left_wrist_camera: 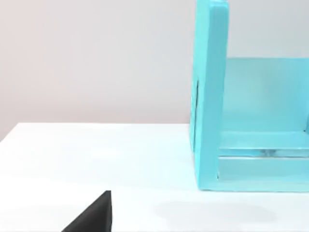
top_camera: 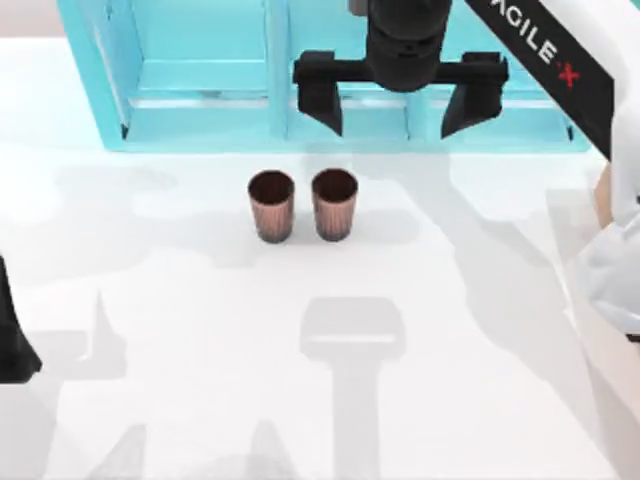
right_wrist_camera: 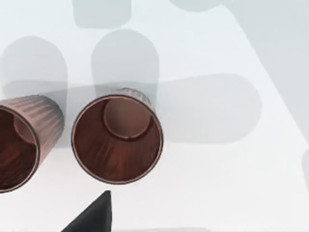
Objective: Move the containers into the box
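My right tool [top_camera: 395, 110] hangs wide open, empty, upper centre of frame over turquoise shelf [top_camera: 200, 90] | two ribbed copper cups [top_camera: 271, 204] [top_camera: 334, 202] upright side by side, centre of white counter [top_camera: 450, 380] | left arm [top_camera: 12, 340] parked at left edge

A big turquoise shelf unit [top_camera: 330, 75] stands along the far edge of the white surface [top_camera: 300, 400], its open compartments split by upright dividers. Behind it rises a plain pale wall [left_wrist_camera: 96, 58].
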